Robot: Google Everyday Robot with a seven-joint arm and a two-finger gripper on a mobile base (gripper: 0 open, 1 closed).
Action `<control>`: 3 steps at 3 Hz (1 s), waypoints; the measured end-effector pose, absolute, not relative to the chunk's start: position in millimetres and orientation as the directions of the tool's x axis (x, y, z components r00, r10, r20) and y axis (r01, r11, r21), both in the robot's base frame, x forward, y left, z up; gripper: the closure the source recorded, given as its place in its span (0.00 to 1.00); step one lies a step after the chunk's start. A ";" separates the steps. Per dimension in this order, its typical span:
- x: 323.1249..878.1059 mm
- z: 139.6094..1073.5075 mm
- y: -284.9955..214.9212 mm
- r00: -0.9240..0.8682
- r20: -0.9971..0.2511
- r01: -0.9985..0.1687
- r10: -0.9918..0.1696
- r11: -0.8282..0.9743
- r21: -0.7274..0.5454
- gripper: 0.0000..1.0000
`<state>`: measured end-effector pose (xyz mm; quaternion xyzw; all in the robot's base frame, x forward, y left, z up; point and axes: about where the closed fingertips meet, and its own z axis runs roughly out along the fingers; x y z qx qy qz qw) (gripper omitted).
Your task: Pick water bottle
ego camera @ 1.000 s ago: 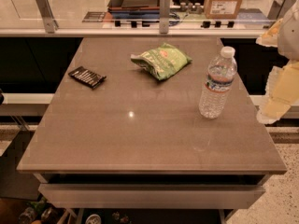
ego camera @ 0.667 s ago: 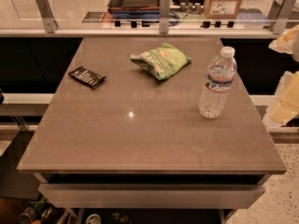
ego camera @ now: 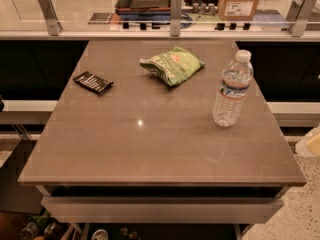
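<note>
The arm (ego camera: 311, 143) has pulled off to the right since the earlier frame. I now see only a pale sliver of it at the right edge, low beside the table (ego camera: 150, 149). The gripper is outside the frame on that side, so I cannot tell whether it is apart or together. The water bottle (ego camera: 231, 90) stands upright near the table's right edge with its white cap on. Its blue-and-white label is too small for me to read. The green snack bag (ego camera: 172, 64) lies behind and left of the bottle, and its red mark is illegible. A black packet (ego camera: 93, 82) lies far left. A cardboard box (ego camera: 241, 1) beyond the table carries a white sticker that I cannot read.
</note>
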<state>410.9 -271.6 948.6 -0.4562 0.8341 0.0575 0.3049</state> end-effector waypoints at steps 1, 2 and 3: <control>408.2 932.5 -285.4 -0.346 -0.692 -0.766 -0.634 0.617 -0.182 0.00; 409.0 921.9 -288.5 -0.276 -0.798 -0.743 -0.536 0.646 -0.176 0.00; 411.9 916.0 -287.3 -0.231 -0.855 -0.734 -0.465 0.660 -0.160 0.00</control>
